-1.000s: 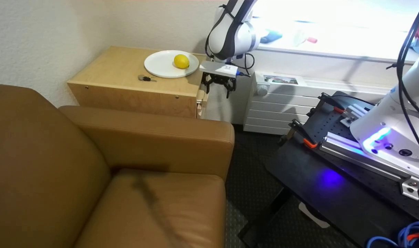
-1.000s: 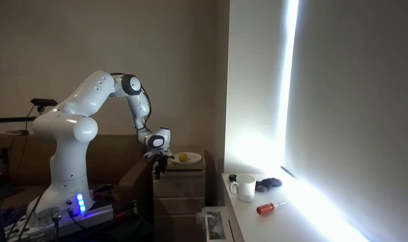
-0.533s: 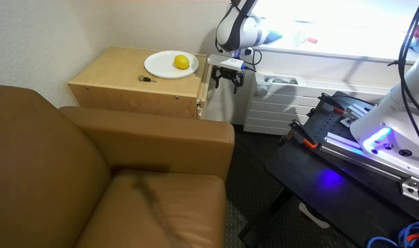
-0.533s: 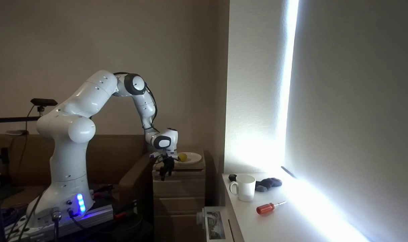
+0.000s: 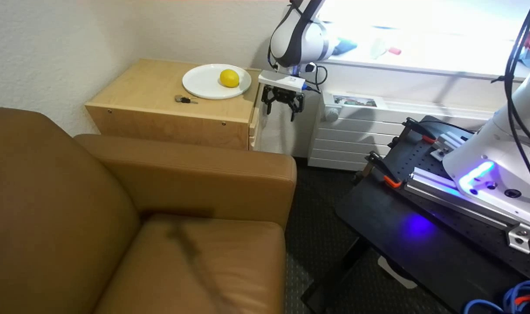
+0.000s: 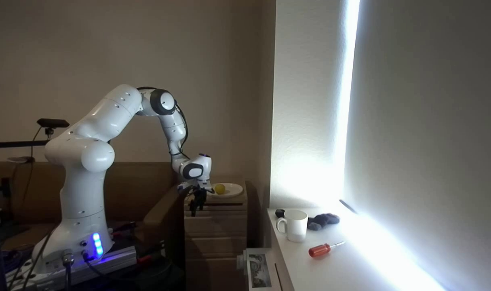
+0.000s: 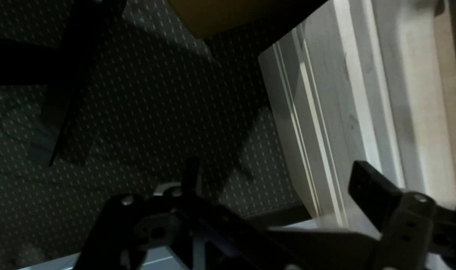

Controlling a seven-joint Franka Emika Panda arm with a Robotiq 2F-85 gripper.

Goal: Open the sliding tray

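In an exterior view, the gripper [image 5: 280, 113] hung beside the front of the wooden cabinet [image 5: 169, 126], pointing down. Its 2 fingers [image 7: 372, 193] stood apart in the wrist view. The sliding tray [image 5: 256, 114] sat at the cabinet's front, just under the top [image 5: 149, 87]; whether a finger touched it could not be told. Above, 1 lemon [image 5: 229, 78] rested on a white plate [image 5: 203, 83], keys [image 5: 185, 99] near it.

In an exterior view you look down over sofa [image 5: 182, 192] at cabinet top [image 5: 147, 87], near edge; in an exterior view, nearly level, farther, at its edge above drawers [image 6: 215, 226]. Both share plate [image 5: 203, 83]. Wrist: close, steeply down past that edge.
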